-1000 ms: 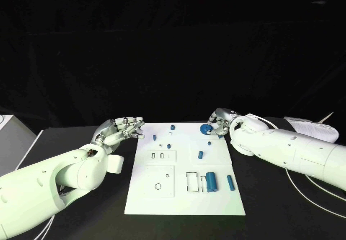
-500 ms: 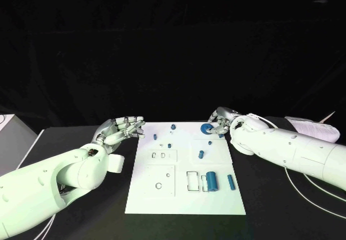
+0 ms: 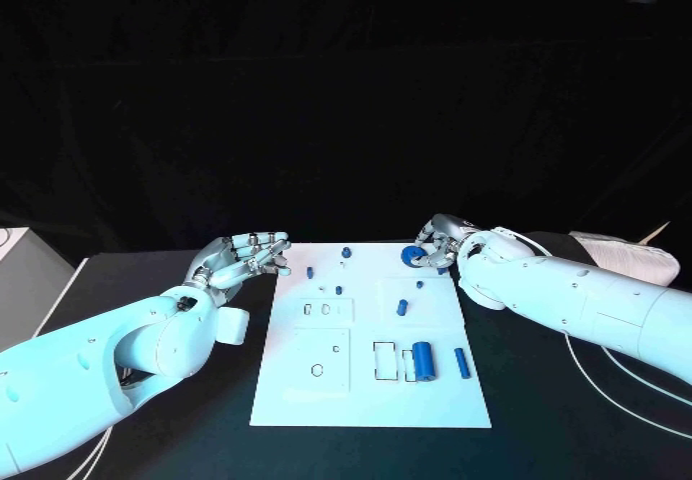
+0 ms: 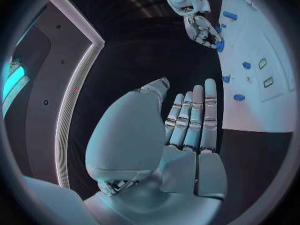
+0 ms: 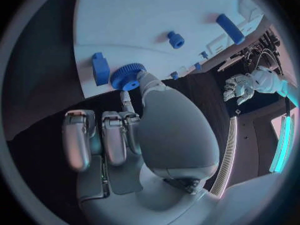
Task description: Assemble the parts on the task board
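Note:
The white task board (image 3: 368, 390) lies in the middle of the black table. My right hand (image 3: 444, 243) is at the board's far right corner and pinches a blue gear (image 3: 413, 256) between thumb and a finger; its other fingers are curled. The right wrist view shows the gear (image 5: 128, 76) at the board's edge beside a blue block (image 5: 100, 68). My left hand (image 3: 245, 256) hovers just off the board's far left corner, fingers straight and apart, holding nothing. In the left wrist view its fingers (image 4: 191, 119) point along the board (image 4: 265, 105).
Small blue pieces stand in the board's far half (image 3: 309, 271) (image 3: 346, 254) (image 3: 402, 307). A thick blue cylinder (image 3: 423, 360) and a slim blue pin (image 3: 462, 362) lie at the near right. A white box (image 3: 15, 270) stands at the table's left edge.

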Available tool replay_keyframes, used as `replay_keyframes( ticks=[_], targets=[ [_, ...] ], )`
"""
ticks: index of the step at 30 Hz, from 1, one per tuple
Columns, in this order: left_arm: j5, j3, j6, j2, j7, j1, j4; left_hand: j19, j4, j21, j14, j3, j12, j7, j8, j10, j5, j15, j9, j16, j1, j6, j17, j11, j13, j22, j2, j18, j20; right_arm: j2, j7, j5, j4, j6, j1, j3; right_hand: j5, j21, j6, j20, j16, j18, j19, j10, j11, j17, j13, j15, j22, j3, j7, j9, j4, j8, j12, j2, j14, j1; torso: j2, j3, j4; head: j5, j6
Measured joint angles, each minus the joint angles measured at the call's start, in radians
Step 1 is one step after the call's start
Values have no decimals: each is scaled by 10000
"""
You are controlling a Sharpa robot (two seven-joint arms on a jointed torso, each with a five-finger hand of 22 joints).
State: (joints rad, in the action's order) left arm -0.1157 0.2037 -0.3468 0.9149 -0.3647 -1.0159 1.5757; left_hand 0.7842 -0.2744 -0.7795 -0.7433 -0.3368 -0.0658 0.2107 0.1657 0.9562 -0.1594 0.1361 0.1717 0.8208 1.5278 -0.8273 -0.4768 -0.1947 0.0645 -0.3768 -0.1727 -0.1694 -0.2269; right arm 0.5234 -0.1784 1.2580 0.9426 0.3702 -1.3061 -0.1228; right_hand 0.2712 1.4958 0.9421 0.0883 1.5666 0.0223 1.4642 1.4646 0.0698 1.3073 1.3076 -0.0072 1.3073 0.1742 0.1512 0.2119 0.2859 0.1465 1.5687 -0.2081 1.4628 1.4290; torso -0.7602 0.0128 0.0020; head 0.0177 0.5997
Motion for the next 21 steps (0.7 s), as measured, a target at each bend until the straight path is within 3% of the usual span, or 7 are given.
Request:
replay_keyframes(
  ticks=[12, 14, 21],
  targets=[
    [-1, 0, 3, 0, 4, 3, -3, 0, 0, -39, 0, 0, 0, 0, 0, 0, 0, 0, -12, -1, 0, 0, 16, 0, 0, -11, 0, 0, 0, -57, 9, 28, -68, -81, 64, 27, -60, 45, 15, 0, 0, 0, 0, 0, 0, 0, -1, 34, 8, 52, 21, -15, -52, -11, 0, 0, 35, 0, 4, 12, -3, -35, 28],
    [-1, 0, 3, 1, 5, 3, -3, 0, 0, -39, 0, 0, 0, 0, 0, 0, 0, 0, -12, -1, 0, 0, 16, 0, 0, -11, 0, 0, 0, -59, 14, 34, -71, -79, 67, 30, -99, 49, 74, 0, 0, 0, 0, 0, -1, 0, -1, 34, 8, 133, 45, -15, -128, -21, 0, 94, 34, 94, 4, 14, -6, -35, 29],
    [-1, 0, 3, 2, 5, 5, -4, -36, 0, -39, 37, 0, 0, 0, 0, 0, 0, 37, -12, 33, 0, 0, 16, 0, 0, -11, 0, 0, -36, -59, 75, 105, 17, 45, 87, 32, -300, 122, 391, 0, 0, -1, 0, 0, 0, 0, -2, 34, 7, 1020, -28, -11, -306, 87, 0, 286, 35, 376, 4, 18, -18, -45, 10]
  ],
)
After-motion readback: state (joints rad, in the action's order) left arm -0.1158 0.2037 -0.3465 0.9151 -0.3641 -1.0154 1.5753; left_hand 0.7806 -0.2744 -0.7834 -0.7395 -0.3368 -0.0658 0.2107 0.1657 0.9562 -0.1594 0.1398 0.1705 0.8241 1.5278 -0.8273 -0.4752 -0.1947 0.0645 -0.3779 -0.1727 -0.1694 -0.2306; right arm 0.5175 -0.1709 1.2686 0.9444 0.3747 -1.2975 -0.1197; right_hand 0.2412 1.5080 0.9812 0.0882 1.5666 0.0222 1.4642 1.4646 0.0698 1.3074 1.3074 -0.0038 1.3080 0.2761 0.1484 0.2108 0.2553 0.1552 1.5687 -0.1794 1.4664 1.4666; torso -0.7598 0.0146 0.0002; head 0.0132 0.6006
